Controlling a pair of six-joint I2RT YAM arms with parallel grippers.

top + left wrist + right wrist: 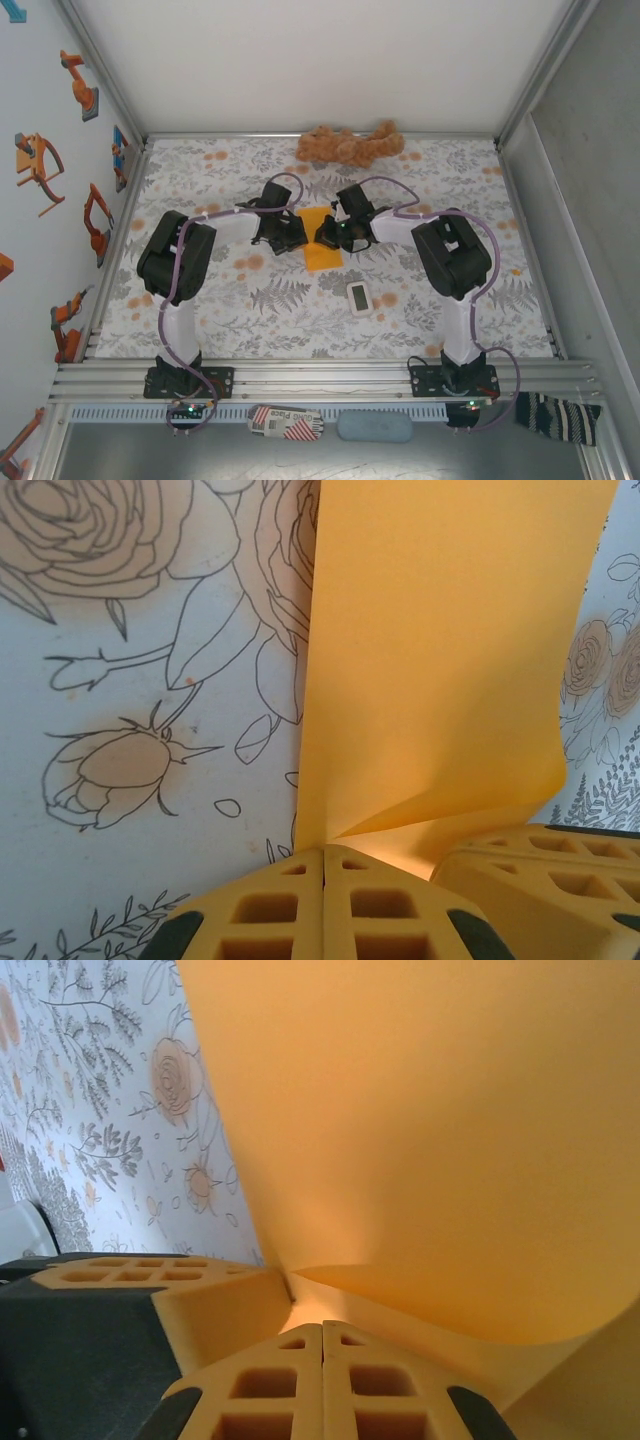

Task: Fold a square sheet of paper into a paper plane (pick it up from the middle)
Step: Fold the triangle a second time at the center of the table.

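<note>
The square sheet of paper (322, 252) is orange and lies on the floral table cover between my two grippers, its near part flat and its far part drawn up. My left gripper (297, 238) is shut and pinches the sheet's left side; in the left wrist view a crease in the paper (440, 660) starts right at its closed tips (325, 848). My right gripper (326, 238) is also shut, on the sheet's right side, and the paper (430, 1130) curves down to its closed tips (322, 1327). The two grippers stand almost tip to tip.
A brown plush toy (350, 147) lies at the back edge of the table. A small white rectangular device (360, 297) sits just in front of the paper, to the right. Metal frame rails (320, 375) border the table.
</note>
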